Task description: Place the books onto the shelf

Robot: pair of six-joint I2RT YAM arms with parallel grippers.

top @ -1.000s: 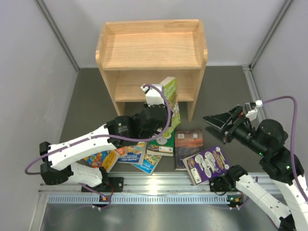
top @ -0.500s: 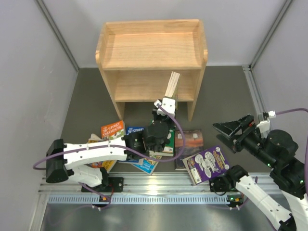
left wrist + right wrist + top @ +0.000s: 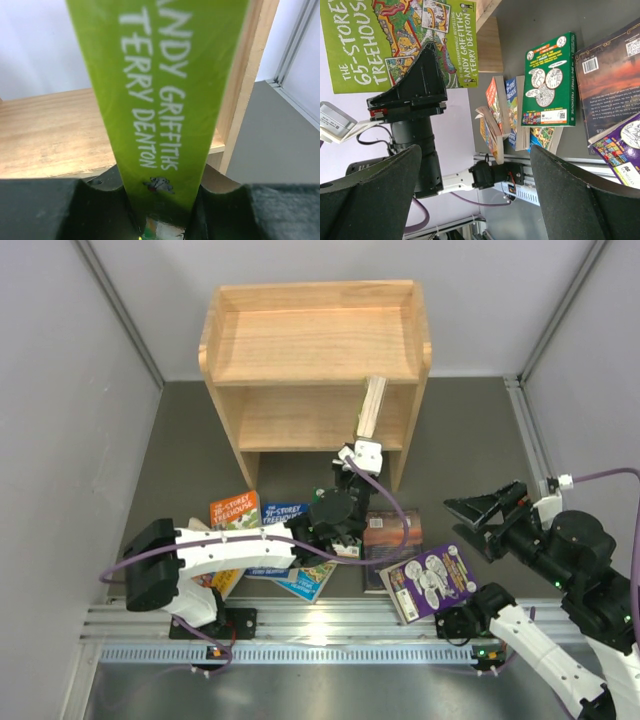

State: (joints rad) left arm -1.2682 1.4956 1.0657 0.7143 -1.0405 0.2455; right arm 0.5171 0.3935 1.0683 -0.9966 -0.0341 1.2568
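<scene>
Shelf (image 3: pixel 315 345): a two-tier light-wood bookcase is set at the far side of the table; its lower tier is seen bare in the left wrist view.
Left gripper (image 3: pixel 360 455): it is clamped on the bottom edge of the green book (image 3: pixel 165 90), which is held upright and spine-out at the right end of the lower tier, just beside the right side panel.
Right gripper (image 3: pixel 480 512): its jaws are spread wide and nothing is held; it is parked above the table, apart from the shelf.
Loose books: a purple book (image 3: pixel 428 582), a dark brown book (image 3: pixel 391 540), a green-backed book (image 3: pixel 549 80) and several bright paperbacks (image 3: pixel 262 550) are left lying in front of the shelf.
Step in hand: the green book is being inserted; whether its lower edge is already resting on the board cannot be told.
Next move: the book is probably to be pushed deeper, set down upright, and only then released.
</scene>
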